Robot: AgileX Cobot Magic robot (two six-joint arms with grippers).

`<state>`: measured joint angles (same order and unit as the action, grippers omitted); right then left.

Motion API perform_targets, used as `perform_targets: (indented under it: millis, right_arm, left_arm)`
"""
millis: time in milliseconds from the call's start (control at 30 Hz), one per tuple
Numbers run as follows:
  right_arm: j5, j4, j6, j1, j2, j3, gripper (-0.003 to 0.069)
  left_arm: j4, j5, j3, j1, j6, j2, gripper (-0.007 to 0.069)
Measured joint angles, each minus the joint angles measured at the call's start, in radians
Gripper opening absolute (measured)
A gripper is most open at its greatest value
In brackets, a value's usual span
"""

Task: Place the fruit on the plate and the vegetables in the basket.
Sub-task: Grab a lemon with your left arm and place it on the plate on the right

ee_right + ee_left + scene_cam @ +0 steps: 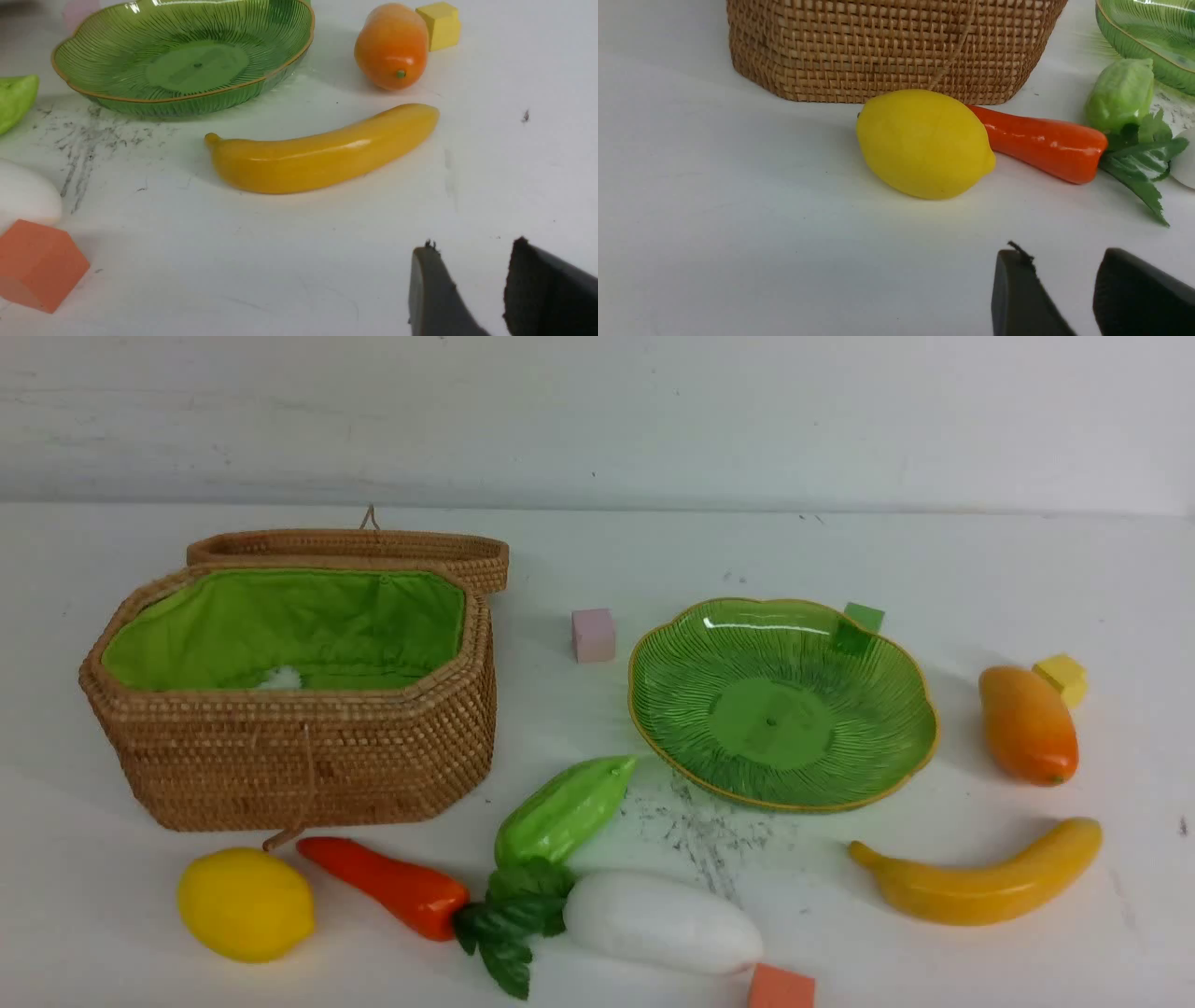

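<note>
Each with fingers parted and empty, the left hand (1059,254) is facing the lemon (924,142) lying just before the basket (878,46), while the banana (322,151) is lying broadside before the right hand (472,245), near the plate (140,56).

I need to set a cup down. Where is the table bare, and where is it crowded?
Bare: table left of the lemon, and right of the banana. Crowded: front middle, where carrot, gourd and radish lie close together.
</note>
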<state>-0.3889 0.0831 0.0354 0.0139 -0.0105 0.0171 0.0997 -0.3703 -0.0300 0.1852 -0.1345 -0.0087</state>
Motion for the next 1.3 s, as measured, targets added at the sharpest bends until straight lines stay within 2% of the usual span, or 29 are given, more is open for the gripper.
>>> perform_targets:
  millis: [833, 900, 1133, 1300]
  right_arm:
    - [0.0, 0.0, 0.0, 0.0, 0.0, 0.0, 0.0241]
    - [0.0, 0.0, 0.0, 0.0, 0.0, 0.0, 0.0241]
    - [0.0, 0.0, 0.0, 0.0, 0.0, 0.0, 0.0241]
    - [0.0, 0.0, 0.0, 0.0, 0.0, 0.0, 0.0241]
  left_arm:
    - [0.0, 0.004, 0.0, 0.0, 0.0, 0.0, 0.0239]
    - [0.028, 0.033, 0.0, 0.0, -0.023, 0.0, 0.0239]
    - [0.335, 0.166, 0.0, 0.0, -0.197, 0.0, 0.0239]
    - [0.49, 0.276, 0.0, 0.0, -0.229, 0.0, 0.0239]
